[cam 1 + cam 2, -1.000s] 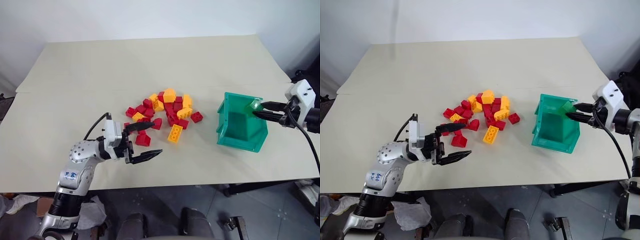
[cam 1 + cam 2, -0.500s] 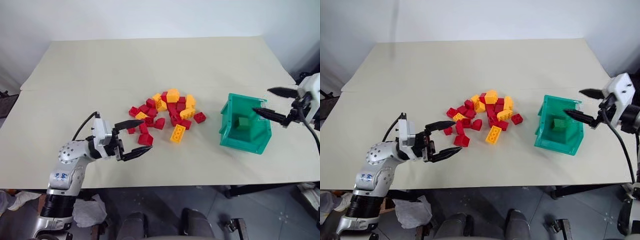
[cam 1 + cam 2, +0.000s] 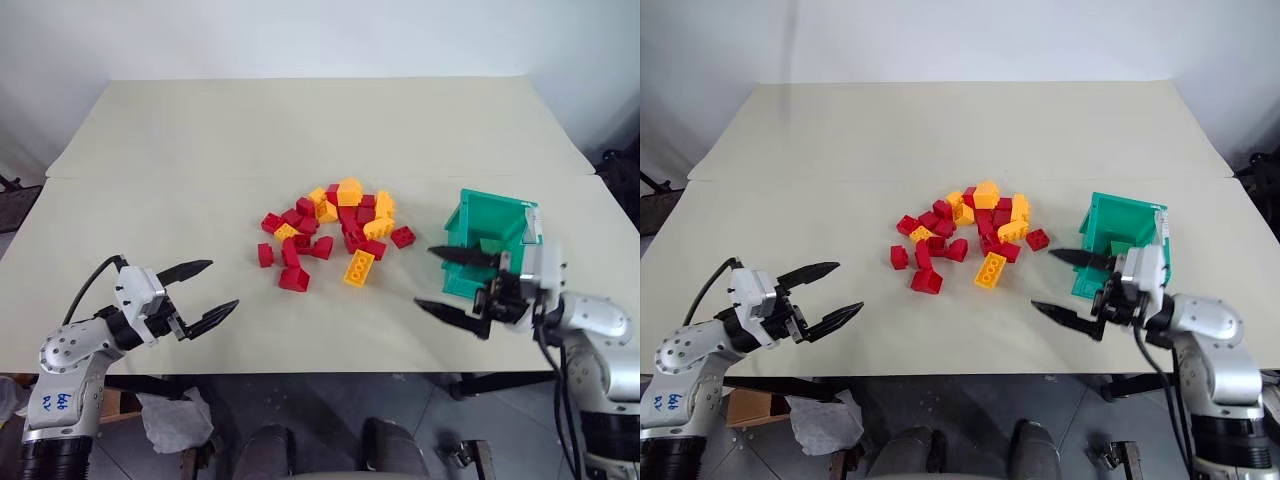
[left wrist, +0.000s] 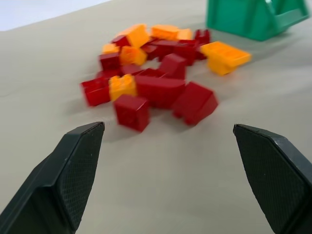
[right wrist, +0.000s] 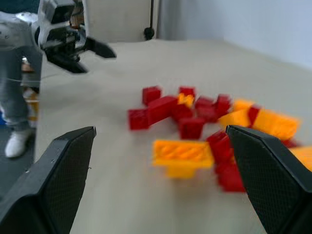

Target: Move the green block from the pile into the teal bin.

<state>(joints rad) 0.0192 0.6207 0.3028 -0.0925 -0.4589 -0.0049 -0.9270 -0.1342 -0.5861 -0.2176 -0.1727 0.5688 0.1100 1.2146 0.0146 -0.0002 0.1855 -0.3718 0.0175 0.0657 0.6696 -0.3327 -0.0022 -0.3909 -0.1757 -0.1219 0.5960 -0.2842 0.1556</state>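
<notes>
1. Beige table [image 3: 300, 130] against a pale wall.
2. Red and yellow pile [image 3: 335, 228] sits mid-table.
3. Teal bin [image 3: 470, 272] stands to its right — the green block [image 3: 491, 245] lies inside.
4. Left gripper [image 3: 199, 294] and right gripper [image 3: 455, 284] both hang spread wide, empty, near the front edge.

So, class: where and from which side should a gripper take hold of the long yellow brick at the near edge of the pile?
Across its long side walls, from above. The long yellow brick lies flat, studs up, with bare table along both long sides; a red brick crowds its far end, so end-to-end looks harder.
</notes>
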